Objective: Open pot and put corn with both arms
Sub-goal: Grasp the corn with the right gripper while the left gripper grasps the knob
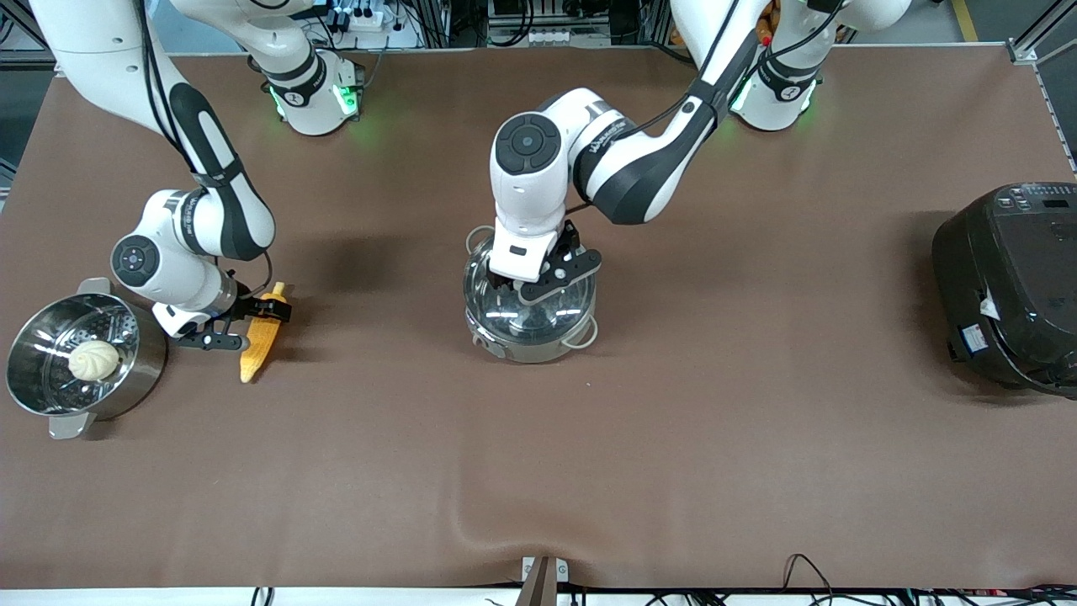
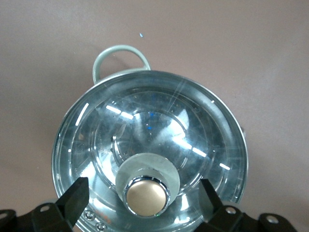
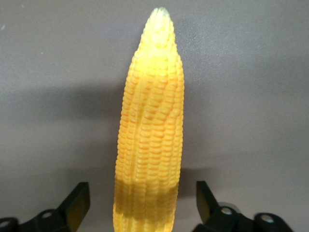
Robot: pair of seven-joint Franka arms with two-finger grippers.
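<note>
The pot (image 1: 526,349) stands mid-table with its glass lid (image 1: 551,318) on. My left gripper (image 1: 530,295) is over the lid and open. In the left wrist view its fingers (image 2: 72,195) straddle the copper knob (image 2: 147,194) with a gap on each side, and one loop handle (image 2: 118,53) shows. The corn (image 1: 255,345) lies on the table toward the right arm's end. My right gripper (image 1: 248,324) is open around its thick end. In the right wrist view the cob (image 3: 150,121) runs between the fingers (image 3: 77,203), untouched.
An all-steel pot (image 1: 25,370) with a perforated insert holds a white bun (image 1: 92,360) beside the corn. A big black cooker (image 1: 1010,286) stands at the left arm's end of the table.
</note>
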